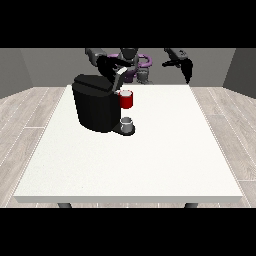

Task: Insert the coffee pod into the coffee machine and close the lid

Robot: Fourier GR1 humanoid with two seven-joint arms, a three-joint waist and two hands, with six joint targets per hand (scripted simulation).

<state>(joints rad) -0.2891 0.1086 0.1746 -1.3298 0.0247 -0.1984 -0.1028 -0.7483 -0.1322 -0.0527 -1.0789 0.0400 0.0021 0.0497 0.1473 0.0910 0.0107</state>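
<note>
We cannot tell how the fingers lie on the hand at the view's left (106, 64), above the coffee machine (95, 107); no coffee pod is discernible. The hand at the view's right (187, 69) hangs raised, fingers pointing down, relaxed.

White table (150, 165), seen from across it. Black coffee machine (95, 107) on its far left part, lid (116, 82) raised and tilted. Red pod holder (127, 100) at the machine's front; small grey cup (127, 124) on the base below it. Hand at the view's left (106, 64) just above the lid; fingers not discernible. Hand at the view's right (187, 70) raised over the far edge, well apart from the machine, fingers pointing down.
</note>
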